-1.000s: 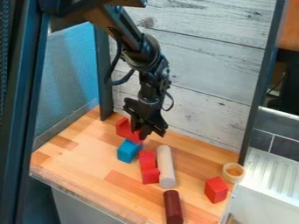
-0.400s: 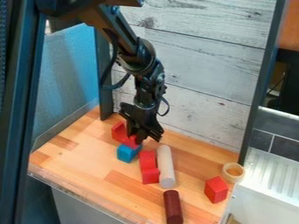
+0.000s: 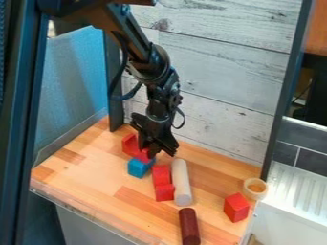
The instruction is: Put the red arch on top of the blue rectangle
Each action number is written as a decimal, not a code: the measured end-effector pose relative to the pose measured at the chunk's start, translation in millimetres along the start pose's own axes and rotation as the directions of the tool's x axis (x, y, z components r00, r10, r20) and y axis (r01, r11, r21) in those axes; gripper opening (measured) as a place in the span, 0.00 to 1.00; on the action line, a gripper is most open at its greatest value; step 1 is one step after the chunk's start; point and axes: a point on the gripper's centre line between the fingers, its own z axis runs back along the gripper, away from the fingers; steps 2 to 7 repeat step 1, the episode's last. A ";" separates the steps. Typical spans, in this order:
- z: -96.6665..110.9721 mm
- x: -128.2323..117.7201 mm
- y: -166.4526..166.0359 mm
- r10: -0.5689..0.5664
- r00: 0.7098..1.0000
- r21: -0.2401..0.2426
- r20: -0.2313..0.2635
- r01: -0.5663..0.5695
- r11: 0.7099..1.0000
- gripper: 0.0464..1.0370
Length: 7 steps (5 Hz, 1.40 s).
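"Item one?"
"Arch, red, low end at the blue block's top; contact uncertain."
"Item two?"
"Jaws, black, at the arch; spread or pinching, I cannot tell."

No text, label, brand, number or sign can be read anywhere here.

A hand could pass between white cylinder and lone red block, maroon cylinder crowding one side
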 end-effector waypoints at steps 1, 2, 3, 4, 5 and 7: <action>-1.6 -2.2 -3.3 -0.006 1.000 -0.011 -0.004 0.006 1.000 0.59; -1.6 -2.2 -3.3 -0.006 1.000 -0.011 -0.004 0.006 1.000 0.59; -1.6 -2.2 -3.3 -0.006 1.000 -0.011 -0.004 0.006 1.000 0.59; -1.6 -2.2 -3.3 -0.006 1.000 -0.011 -0.004 0.006 1.000 0.59; -1.6 -2.2 -3.3 -0.006 1.000 -0.011 -0.004 0.006 1.000 0.59; -1.6 -2.2 -3.3 -0.006 1.000 -0.011 -0.004 0.006 1.000 0.59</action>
